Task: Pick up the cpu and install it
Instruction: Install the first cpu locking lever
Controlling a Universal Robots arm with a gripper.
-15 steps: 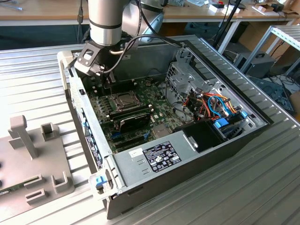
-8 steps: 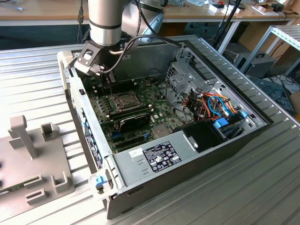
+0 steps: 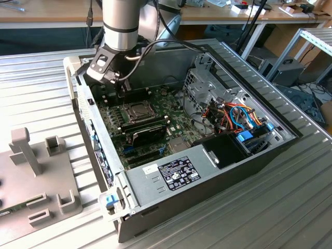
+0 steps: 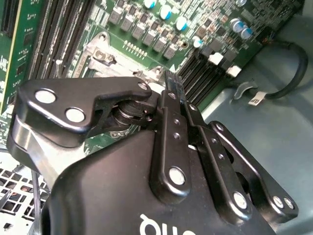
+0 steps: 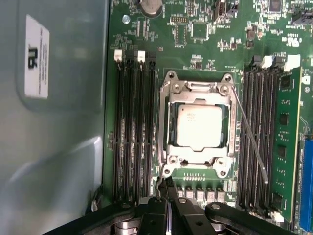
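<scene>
The cpu (image 5: 198, 126), a small square chip with a silver-grey top, lies flat inside the metal socket frame (image 5: 171, 147) on the green motherboard (image 5: 195, 29). The exterior view shows the cpu (image 3: 138, 109) in the middle of the board. My gripper (image 5: 168, 190) hovers just beside the socket's edge, shut, its black fingertips pressed together next to a thin wire lever (image 5: 160, 177). I see nothing between them. In the exterior view my gripper (image 3: 123, 86) hangs just behind the socket. In the second wrist view my gripper (image 4: 168, 81) points down at the board.
A second thin lever (image 5: 249, 137) stands loose along the socket's other side. Memory slots (image 5: 132, 132) flank the socket. Inside the open computer case (image 3: 83, 104) are a long black card (image 3: 148, 132), a power supply (image 3: 171, 174), a drive cage (image 3: 207, 83) and cables (image 3: 233, 116). A grey fixture (image 3: 36, 171) stands outside.
</scene>
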